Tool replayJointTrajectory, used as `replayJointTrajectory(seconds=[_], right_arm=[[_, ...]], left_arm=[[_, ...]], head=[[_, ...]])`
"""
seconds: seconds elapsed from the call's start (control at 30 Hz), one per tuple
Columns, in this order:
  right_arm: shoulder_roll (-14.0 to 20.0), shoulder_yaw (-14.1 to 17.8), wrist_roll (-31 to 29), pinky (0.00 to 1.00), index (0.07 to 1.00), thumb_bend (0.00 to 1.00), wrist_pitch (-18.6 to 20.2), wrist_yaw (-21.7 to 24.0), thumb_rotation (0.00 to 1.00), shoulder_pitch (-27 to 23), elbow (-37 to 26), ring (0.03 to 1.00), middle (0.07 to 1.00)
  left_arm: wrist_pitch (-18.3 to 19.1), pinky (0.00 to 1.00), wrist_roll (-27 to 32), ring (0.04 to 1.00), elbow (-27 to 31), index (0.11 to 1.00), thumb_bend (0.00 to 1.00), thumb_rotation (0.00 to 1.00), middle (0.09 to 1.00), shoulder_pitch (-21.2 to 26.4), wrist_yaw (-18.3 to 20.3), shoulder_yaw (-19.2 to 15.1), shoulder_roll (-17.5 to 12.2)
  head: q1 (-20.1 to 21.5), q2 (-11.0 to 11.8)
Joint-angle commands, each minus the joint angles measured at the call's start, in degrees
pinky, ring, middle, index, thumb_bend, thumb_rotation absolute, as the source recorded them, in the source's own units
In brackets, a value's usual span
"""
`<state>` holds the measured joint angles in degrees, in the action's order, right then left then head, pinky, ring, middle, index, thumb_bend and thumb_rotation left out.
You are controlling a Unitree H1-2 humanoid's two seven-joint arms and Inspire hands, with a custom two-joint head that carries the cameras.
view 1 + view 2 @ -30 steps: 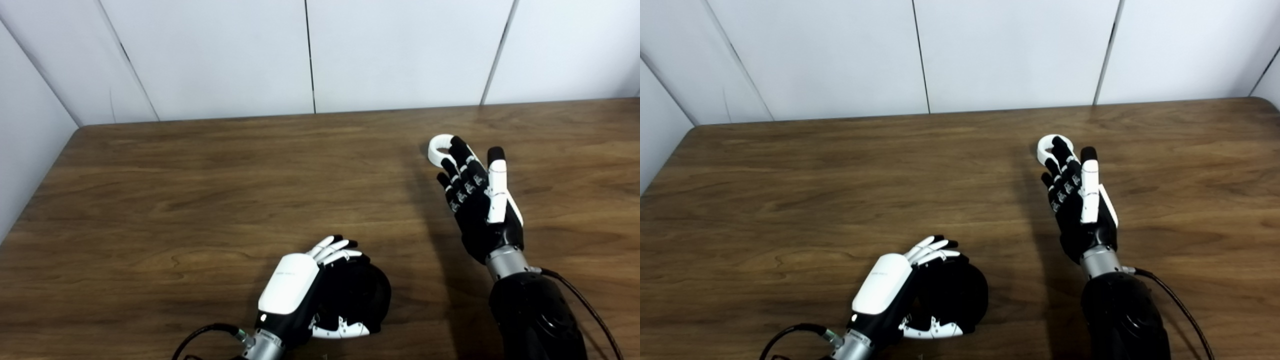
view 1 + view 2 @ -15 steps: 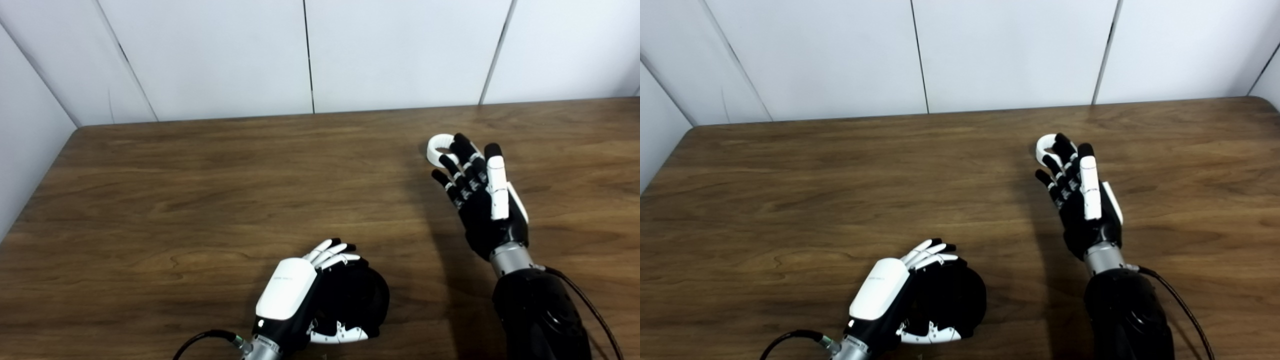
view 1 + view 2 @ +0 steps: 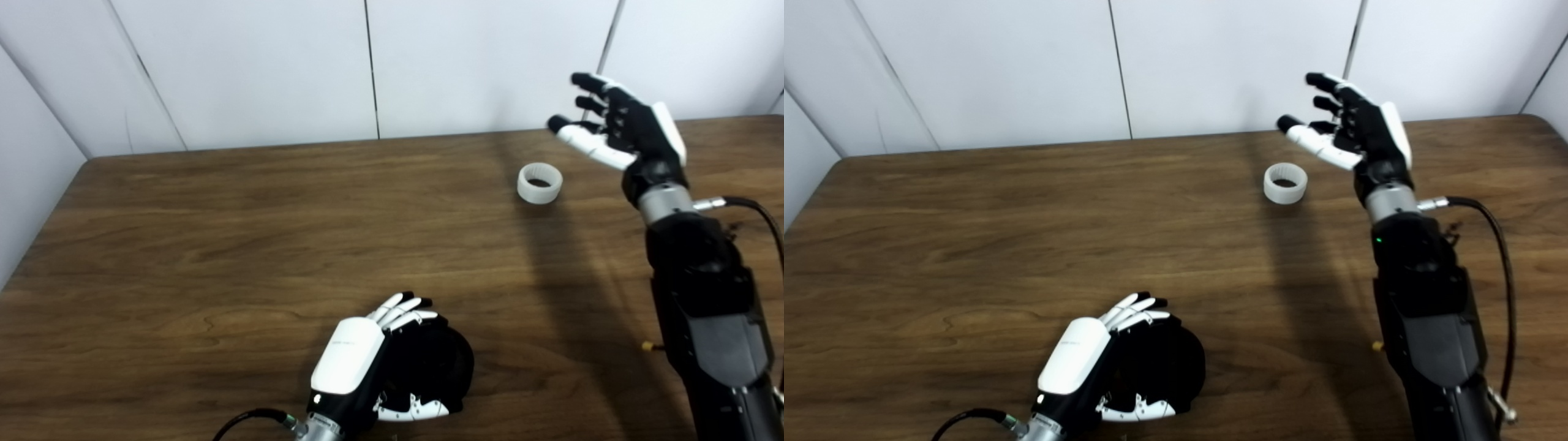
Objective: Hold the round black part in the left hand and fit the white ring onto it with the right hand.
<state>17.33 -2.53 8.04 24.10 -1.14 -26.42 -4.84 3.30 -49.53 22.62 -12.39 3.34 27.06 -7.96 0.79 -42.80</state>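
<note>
The round black part [image 3: 447,364] lies on the wooden table near the front edge, with my left hand [image 3: 367,367] wrapped around its left side, fingers over its top and thumb under its near rim. The white ring [image 3: 539,182] stands alone on the table at the back right, its opening facing up. My right hand [image 3: 618,125] is open and empty, raised in the air above and to the right of the ring, fingers spread and pointing left. In the right eye view the ring [image 3: 1285,182] sits below and left of that hand [image 3: 1350,131].
The wooden table [image 3: 245,233] meets white wall panels at the back and on the left. A black cable [image 3: 1497,257] runs along my right forearm. Another cable [image 3: 245,422] leaves my left wrist at the bottom edge.
My right hand has lifted off the ring and risen up and back to the right, turning its fingers leftward. The ring now stands uncovered. The left hand has stayed on the black part.
</note>
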Motion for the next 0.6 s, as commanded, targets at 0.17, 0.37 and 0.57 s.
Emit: replayJointTrajectory(seconds=[0.17,0.37,0.57], right_arm=[[6.40,-6.71,11.66,0.77,0.787,0.81,-2.01,2.88,0.35,-9.97,6.62,0.871,0.871],[8.33,-10.23,14.52,0.81,0.777,0.85,-5.38,6.23,0.32,-14.01,14.58,0.901,0.883],[9.21,-13.14,17.98,0.73,0.757,0.90,-6.15,9.07,0.33,-17.12,21.11,0.920,0.913]], left_arm=[[1.09,0.79,-0.92,0.931,-2.57,0.713,0.82,0.40,0.876,-1.15,1.18,0.55,0.65],[0.90,0.79,-0.86,0.929,-3.00,0.712,0.82,0.39,0.873,-1.00,0.60,0.63,0.57],[1.06,0.79,-0.86,0.932,-2.83,0.711,0.82,0.39,0.875,-0.94,0.63,0.65,0.50]], head=[[0.01,0.51],[-0.17,0.91],[-0.11,0.95]])
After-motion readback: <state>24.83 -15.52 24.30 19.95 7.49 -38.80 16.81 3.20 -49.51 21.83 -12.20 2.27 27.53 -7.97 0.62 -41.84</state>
